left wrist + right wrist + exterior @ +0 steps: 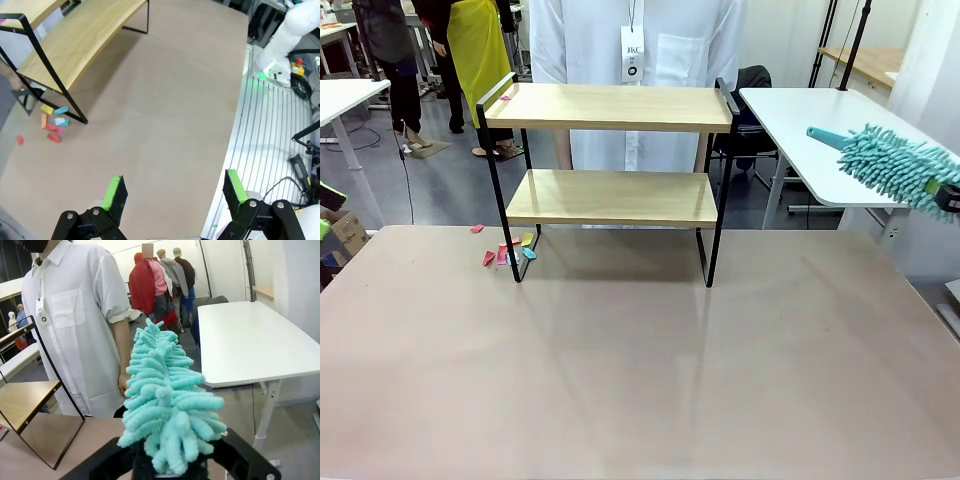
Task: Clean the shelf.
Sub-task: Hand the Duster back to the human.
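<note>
- The small two-tier shelf [610, 150], two light wooden boards in a thin black metal frame with raised side rails, stands upright at the far middle of the beige counter [640, 370].
- Small coloured scraps [506, 250], red, pink, yellow and blue, lie on the counter around the shelf's front left leg; one pink scrap [505, 97] lies on the top board's left end.
- A person in a white shirt [630, 60] stands directly behind the shelf.
- The right hand [170, 467] is clamped on a fluffy teal microfibre duster [165, 400], held in the air to the right of the shelf, well apart from it.
- The left hand [175, 192] hangs above the counter with its green-padded fingers [114, 192] apart, holding nothing.
- A white side table [830, 130] stands beyond the counter's right corner.
</note>
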Controlling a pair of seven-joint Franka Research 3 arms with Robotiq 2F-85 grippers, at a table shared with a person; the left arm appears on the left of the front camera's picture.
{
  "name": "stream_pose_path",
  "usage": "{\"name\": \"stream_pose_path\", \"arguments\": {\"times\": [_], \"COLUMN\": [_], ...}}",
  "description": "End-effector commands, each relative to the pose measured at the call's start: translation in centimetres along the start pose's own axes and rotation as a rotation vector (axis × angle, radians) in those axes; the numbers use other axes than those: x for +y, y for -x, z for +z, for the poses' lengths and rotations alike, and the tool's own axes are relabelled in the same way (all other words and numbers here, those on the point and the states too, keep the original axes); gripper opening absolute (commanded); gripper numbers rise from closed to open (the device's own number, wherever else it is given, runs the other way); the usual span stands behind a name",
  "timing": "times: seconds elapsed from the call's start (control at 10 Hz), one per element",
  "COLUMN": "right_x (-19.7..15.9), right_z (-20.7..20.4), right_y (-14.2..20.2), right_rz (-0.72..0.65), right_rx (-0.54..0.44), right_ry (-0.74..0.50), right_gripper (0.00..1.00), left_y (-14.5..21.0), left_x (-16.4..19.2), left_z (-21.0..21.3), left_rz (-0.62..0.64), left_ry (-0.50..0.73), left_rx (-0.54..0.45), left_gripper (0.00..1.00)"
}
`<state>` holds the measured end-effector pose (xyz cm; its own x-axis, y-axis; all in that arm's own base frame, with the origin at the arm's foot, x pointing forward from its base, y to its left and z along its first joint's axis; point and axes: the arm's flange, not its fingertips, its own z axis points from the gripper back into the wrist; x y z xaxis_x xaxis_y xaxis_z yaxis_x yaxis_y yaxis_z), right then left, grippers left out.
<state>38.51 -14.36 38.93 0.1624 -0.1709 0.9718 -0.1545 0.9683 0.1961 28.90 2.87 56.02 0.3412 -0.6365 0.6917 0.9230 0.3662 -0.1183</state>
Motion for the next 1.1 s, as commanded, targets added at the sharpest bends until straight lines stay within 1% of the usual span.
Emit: {"name": "stream_pose_path", "arguments": {"times": [0.0, 1.0], "right_x": [0.12, 0.12], "right_z": [0.06, 0.06], "right_y": [-0.25, -0.25], "right_rz": [-0.001, -0.001], "right_rx": [0.005, 0.005], "right_ry": [0.003, 0.003], "right_gripper": [0.17, 0.17], "left_y": [-0.03, -0.03], "left_x": [-0.08, -0.08], "left_z": [0.09, 0.09], "left_rz": [-0.011, -0.011], "left_ry": [0.008, 0.008], "left_rx": [-0.011, -0.011], "left_gripper": [1.0, 1.0]}}
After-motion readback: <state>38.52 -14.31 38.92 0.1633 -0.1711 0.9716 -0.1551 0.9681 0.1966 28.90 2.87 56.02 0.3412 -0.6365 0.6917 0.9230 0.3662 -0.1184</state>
